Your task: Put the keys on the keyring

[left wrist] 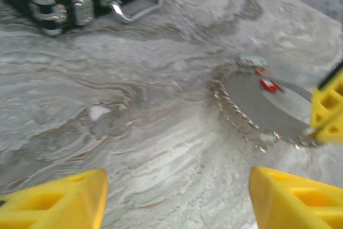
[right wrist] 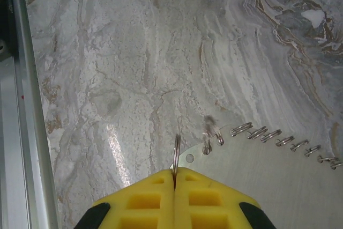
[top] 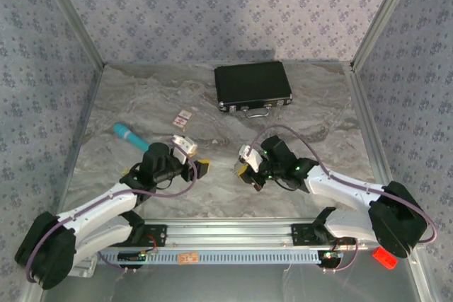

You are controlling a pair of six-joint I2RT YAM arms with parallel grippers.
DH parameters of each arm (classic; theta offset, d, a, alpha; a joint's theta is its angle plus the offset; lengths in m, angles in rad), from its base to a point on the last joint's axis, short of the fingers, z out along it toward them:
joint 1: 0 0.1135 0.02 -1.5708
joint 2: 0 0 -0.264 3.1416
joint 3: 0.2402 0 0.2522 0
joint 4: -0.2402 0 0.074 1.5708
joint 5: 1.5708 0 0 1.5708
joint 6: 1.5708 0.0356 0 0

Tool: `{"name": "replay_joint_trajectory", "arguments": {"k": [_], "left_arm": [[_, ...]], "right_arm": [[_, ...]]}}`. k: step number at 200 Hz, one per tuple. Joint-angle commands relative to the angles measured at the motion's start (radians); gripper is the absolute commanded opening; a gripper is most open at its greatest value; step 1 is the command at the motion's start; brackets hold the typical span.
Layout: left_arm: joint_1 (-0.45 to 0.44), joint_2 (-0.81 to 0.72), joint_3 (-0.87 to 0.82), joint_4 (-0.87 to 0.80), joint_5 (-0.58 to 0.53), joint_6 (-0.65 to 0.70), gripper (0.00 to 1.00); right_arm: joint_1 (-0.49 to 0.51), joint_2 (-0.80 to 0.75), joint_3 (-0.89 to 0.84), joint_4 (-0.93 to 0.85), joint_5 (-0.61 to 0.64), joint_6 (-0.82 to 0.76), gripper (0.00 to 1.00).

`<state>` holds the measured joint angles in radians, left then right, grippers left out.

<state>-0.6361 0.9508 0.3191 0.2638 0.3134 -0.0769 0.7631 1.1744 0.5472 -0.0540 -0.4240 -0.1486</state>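
Top external view, from the left: a teal stick [top: 131, 134] lies on the desk [top: 212, 199], left of the black case [top: 253, 86] and nearer us. Next, nearer us than the case's left end, the left end effector [top: 196, 159] has its yellow fingers [left wrist: 59, 199] apart with nothing between, I think ready to fetch a key. Nearer us than the case's middle, the right end effector [right wrist: 174, 174] pinches the keyring [right wrist: 176, 151] tight, standing it up so a key could slide on.

A closed black case [top: 253, 87] lay at upper centre of the marbled tabletop [top: 212, 199], a teal stick [top: 129, 135] and two small cards [top: 183, 117] at left, a red object [top: 383, 257] at lower right, and a pale loop-edged disc [left wrist: 257, 105] at the left wrist view's right.
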Motion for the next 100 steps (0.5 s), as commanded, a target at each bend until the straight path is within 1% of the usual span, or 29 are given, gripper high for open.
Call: {"name": "replay_joint_trajectory", "arguments": {"k": [1, 11, 33, 51, 65, 70, 94, 100], "left_arm": [[-0.019, 0.038, 0.029, 0.043, 0.164, 0.167, 0.57], [-0.037, 0.058, 0.035, 0.033, 0.204, 0.231, 0.52], [-0.074, 0.099, 0.053, 0.026, 0.241, 0.324, 0.47], [-0.1, 0.142, 0.078, 0.023, 0.262, 0.399, 0.43], [-0.108, 0.188, 0.106, 0.028, 0.271, 0.421, 0.43], [-0.108, 0.204, 0.113, 0.037, 0.278, 0.426, 0.41], [-0.114, 0.271, 0.135, 0.09, 0.316, 0.432, 0.39], [-0.115, 0.286, 0.144, 0.091, 0.328, 0.438, 0.37]], "right_arm": [[-0.002, -0.028, 0.022, -0.04, -0.029, -0.051, 0.0], [-0.001, -0.04, 0.009, -0.022, -0.029, -0.066, 0.0], [0.008, -0.075, -0.014, 0.024, -0.032, -0.094, 0.0], [0.014, -0.085, -0.014, 0.027, -0.03, -0.11, 0.0], [0.019, -0.082, -0.01, 0.024, -0.032, -0.119, 0.0], [0.022, -0.082, -0.009, 0.023, -0.032, -0.123, 0.0], [0.034, -0.074, -0.001, 0.015, -0.022, -0.138, 0.0], [0.036, -0.072, 0.004, 0.014, -0.021, -0.139, 0.0]]}}
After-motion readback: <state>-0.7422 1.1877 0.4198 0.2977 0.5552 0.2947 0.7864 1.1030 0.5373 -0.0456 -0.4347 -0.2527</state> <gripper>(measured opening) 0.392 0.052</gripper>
